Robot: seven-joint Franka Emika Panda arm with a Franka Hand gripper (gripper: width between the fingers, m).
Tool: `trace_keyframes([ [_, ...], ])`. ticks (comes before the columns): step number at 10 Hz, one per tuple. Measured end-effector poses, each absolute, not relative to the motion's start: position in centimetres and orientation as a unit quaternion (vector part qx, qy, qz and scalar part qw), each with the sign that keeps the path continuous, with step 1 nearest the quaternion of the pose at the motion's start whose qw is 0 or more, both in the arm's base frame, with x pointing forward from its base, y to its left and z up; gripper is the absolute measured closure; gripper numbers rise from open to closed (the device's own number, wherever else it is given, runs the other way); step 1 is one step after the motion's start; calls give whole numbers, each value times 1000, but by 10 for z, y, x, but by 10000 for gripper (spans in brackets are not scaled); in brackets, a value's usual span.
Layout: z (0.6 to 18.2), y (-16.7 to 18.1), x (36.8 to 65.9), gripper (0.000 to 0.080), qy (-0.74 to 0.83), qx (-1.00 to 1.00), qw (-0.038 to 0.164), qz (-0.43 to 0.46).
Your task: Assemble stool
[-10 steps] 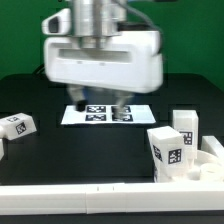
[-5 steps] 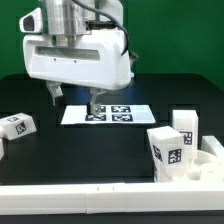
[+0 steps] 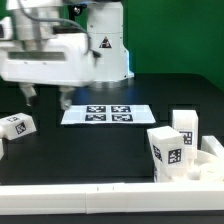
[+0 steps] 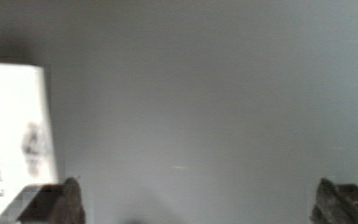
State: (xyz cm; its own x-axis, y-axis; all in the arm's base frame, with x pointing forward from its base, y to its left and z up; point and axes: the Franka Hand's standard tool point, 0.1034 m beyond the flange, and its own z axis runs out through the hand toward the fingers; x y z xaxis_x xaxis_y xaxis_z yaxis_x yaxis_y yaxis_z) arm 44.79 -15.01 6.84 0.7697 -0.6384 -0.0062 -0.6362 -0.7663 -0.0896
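My gripper (image 3: 46, 97) hangs open and empty above the black table, toward the exterior view's left, just left of the marker board (image 3: 108, 114). One white stool leg (image 3: 15, 126) with a tag lies at the far left. Two more tagged legs (image 3: 166, 150) (image 3: 186, 127) stand upright at the right. A white part (image 3: 212, 152) beside them is cut off by the picture's edge; I cannot tell if it is the seat. In the wrist view the gripper (image 4: 201, 205) shows two dark fingertips (image 4: 51, 203) wide apart over bare table. A blurred white tagged surface (image 4: 12, 125) lies at one side.
A low white wall (image 3: 90, 196) runs along the table's front edge. The robot's large white hand body (image 3: 60, 60) fills the upper left of the exterior view. A green backdrop stands behind the table.
The gripper has moved steadily toward the exterior view's left, from over the marker board to beside its left end. It stayed open and empty. The stool parts have not moved.
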Motion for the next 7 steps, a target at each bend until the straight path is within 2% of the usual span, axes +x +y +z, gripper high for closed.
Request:
trace_keyframes([
  [1, 67, -159, 444, 151, 337, -941, 36, -18],
  [4, 65, -158, 442, 151, 339, -940, 38, -14],
  [7, 50, -192, 414, 151, 341, -939, 40, 12],
])
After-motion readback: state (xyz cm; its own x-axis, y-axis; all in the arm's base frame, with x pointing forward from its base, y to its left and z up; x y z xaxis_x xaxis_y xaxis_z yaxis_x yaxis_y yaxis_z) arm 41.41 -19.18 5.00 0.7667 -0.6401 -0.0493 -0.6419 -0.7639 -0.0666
